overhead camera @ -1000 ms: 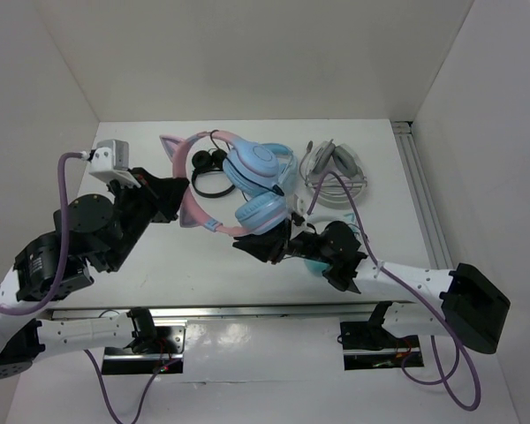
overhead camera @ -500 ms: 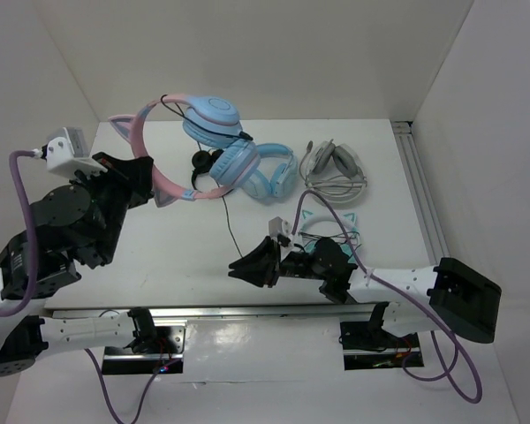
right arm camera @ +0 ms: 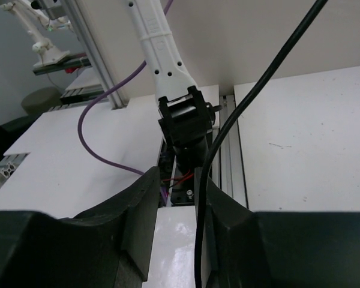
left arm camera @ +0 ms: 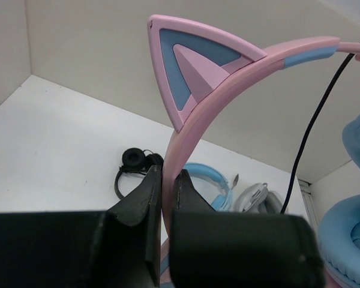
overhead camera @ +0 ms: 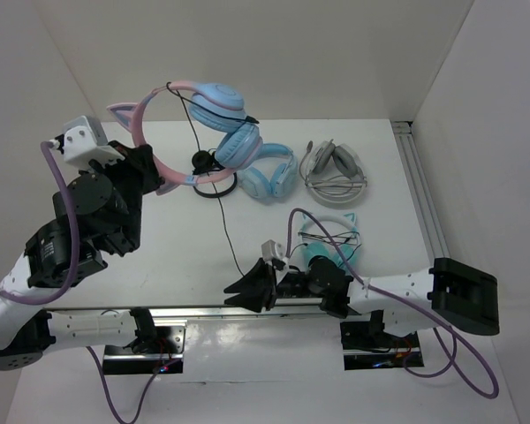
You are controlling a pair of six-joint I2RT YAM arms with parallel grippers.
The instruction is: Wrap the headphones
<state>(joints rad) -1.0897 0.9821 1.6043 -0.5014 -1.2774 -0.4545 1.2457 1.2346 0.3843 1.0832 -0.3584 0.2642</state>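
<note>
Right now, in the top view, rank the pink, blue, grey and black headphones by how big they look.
Largest: pink pair, though it is held up nearer the camera, which may flatter it.
Next: blue pair and grey pair look alike, so I won't rank them.
Smallest: black headset.

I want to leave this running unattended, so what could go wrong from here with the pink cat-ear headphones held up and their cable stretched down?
The left gripper pinches only the thin band of the headphones, so they may twist or slip. The cable sits in a gap wider than itself in the right gripper and could escape. It also passes the black headset, which might snag.
</note>
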